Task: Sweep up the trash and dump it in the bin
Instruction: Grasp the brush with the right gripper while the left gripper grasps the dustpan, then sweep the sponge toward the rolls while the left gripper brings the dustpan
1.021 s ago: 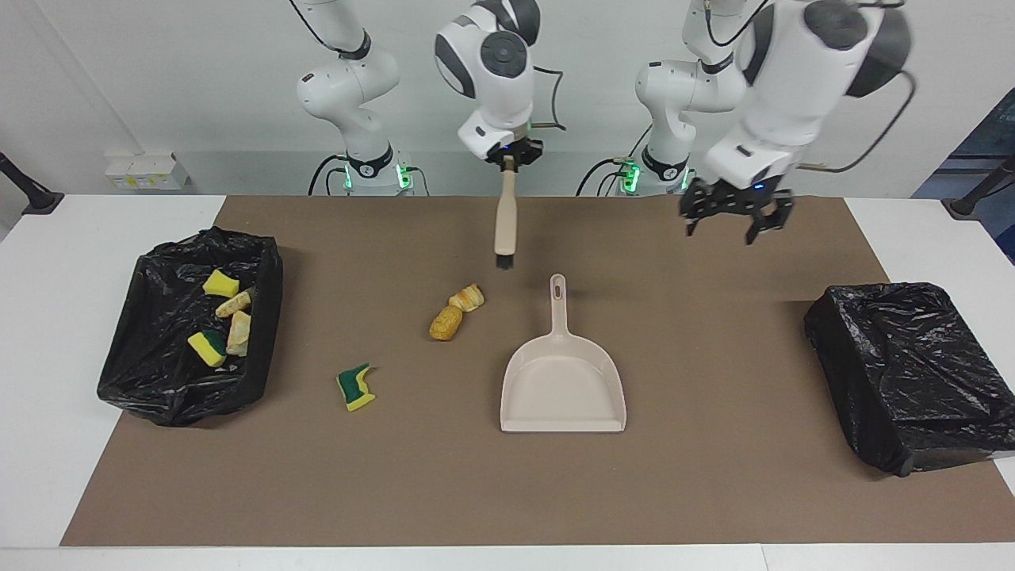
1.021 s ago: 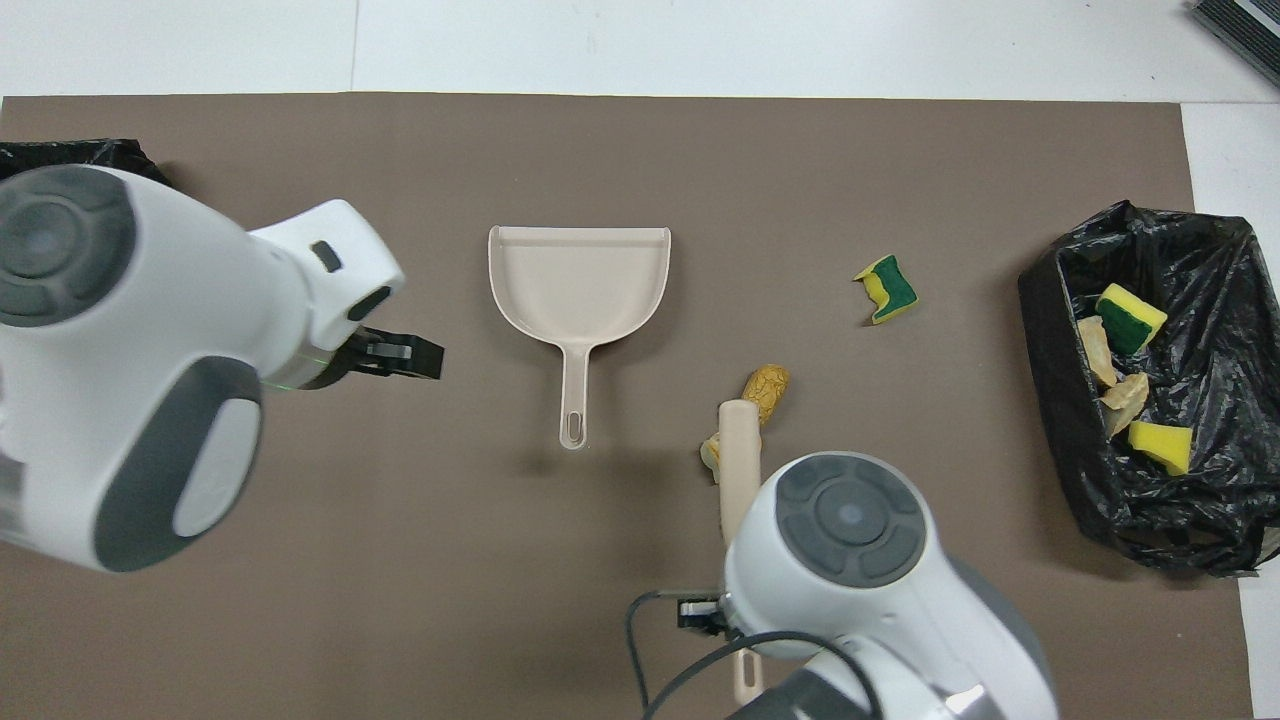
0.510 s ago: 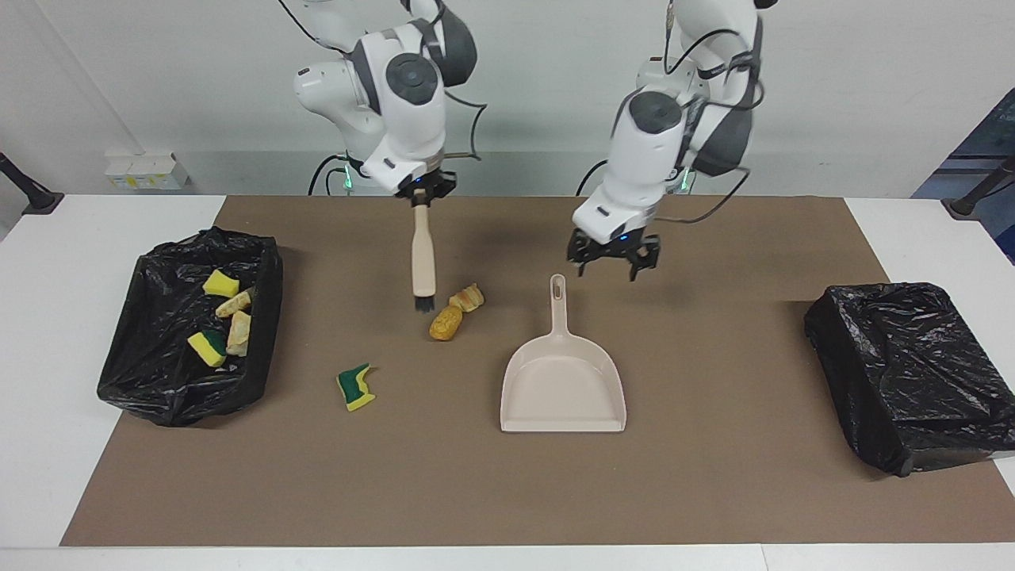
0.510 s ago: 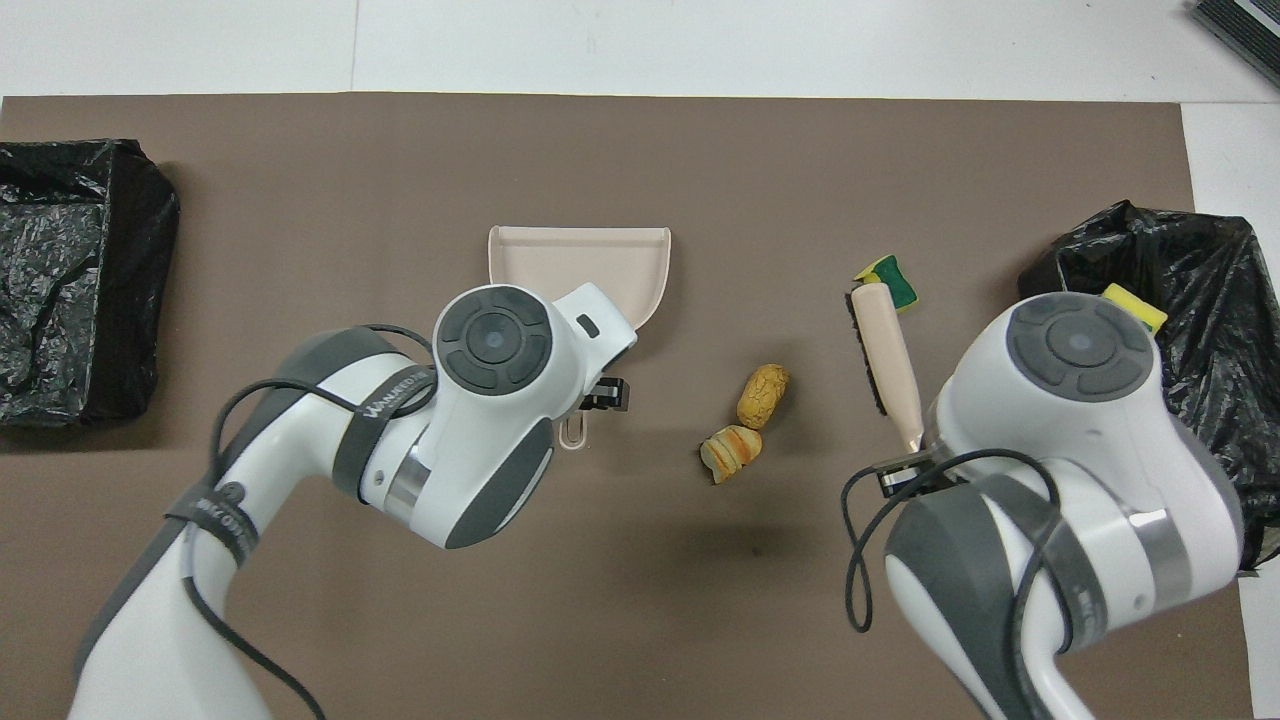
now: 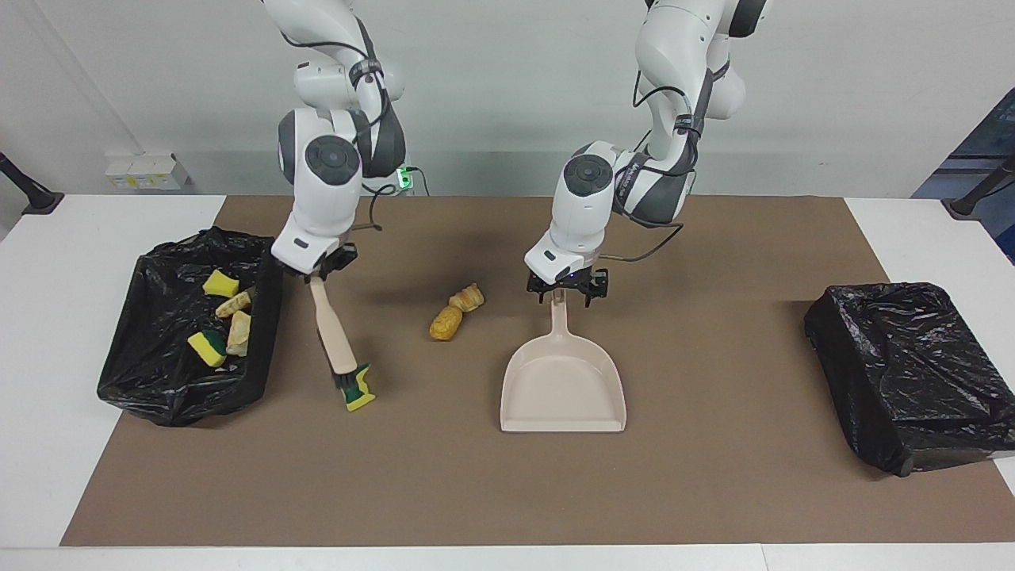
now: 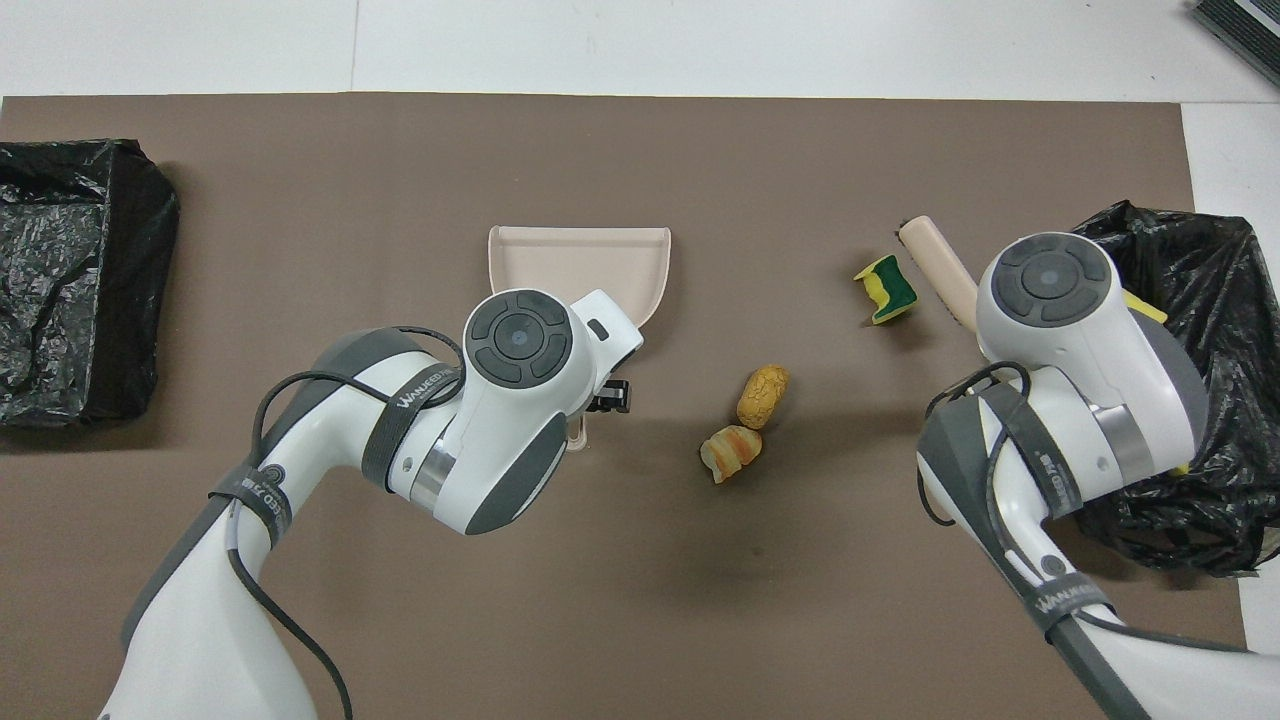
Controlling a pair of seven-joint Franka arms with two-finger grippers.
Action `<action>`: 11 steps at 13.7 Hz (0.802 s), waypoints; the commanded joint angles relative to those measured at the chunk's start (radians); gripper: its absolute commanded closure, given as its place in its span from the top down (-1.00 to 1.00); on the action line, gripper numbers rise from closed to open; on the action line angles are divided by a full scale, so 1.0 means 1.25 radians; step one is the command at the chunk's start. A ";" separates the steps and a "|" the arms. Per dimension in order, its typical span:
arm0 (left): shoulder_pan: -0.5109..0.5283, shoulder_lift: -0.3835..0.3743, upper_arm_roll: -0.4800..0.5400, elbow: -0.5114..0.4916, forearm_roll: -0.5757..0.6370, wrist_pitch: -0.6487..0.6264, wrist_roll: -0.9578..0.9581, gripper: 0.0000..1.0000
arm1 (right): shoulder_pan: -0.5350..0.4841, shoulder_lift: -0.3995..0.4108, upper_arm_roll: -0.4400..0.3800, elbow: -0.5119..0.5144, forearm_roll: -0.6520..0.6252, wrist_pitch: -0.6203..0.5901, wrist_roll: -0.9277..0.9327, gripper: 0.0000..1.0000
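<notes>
- Three trash scraps lie loose on the brown mat (image 5: 714,476): a green-and-yellow sponge piece (image 5: 356,390) at lower left of centre in the facing view, and two golden-brown lumps, the rounder lump (image 5: 446,323) touching the striped lump (image 5: 467,297), near mid-frame
- Four more scraps (image 5: 222,316) sit inside the open black-lined bin (image 5: 158,381) at the left edge of the facing view
- The brush (image 5: 335,337) slants down from the right hand (image 5: 320,267), its dark bristles clear of the sponge piece; the right hand is clamped on the top of the brush handle, just beside the open bin's rim
- The beige dustpan (image 5: 563,381) lies flat at mid-frame, handle pointing up the facing view
- The left hand (image 5: 566,287) is down at the tip of the dustpan handle, a finger on either side; whether it already grips, I cannot tell
- A second bin (image 5: 908,373), wrapped in black plastic, sits at the right edge of the facing view
- The mat covers most of the white bench (image 5: 47,317)
</notes>
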 commanded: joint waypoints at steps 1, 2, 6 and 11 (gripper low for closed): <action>-0.010 -0.005 0.006 -0.028 0.006 0.039 -0.017 0.77 | -0.019 0.075 0.012 0.062 -0.096 0.043 -0.007 -1.00; -0.010 -0.004 0.006 -0.029 0.006 0.041 -0.017 0.53 | -0.018 0.101 0.013 0.074 -0.108 0.046 0.036 -1.00; -0.019 -0.007 0.007 -0.027 0.016 0.027 0.021 -0.91 | -0.001 0.096 0.019 0.054 -0.032 -0.037 0.066 -1.00; 0.045 -0.084 0.017 -0.022 0.036 -0.122 0.375 -1.00 | 0.052 0.073 0.025 0.029 0.105 -0.101 0.094 -1.00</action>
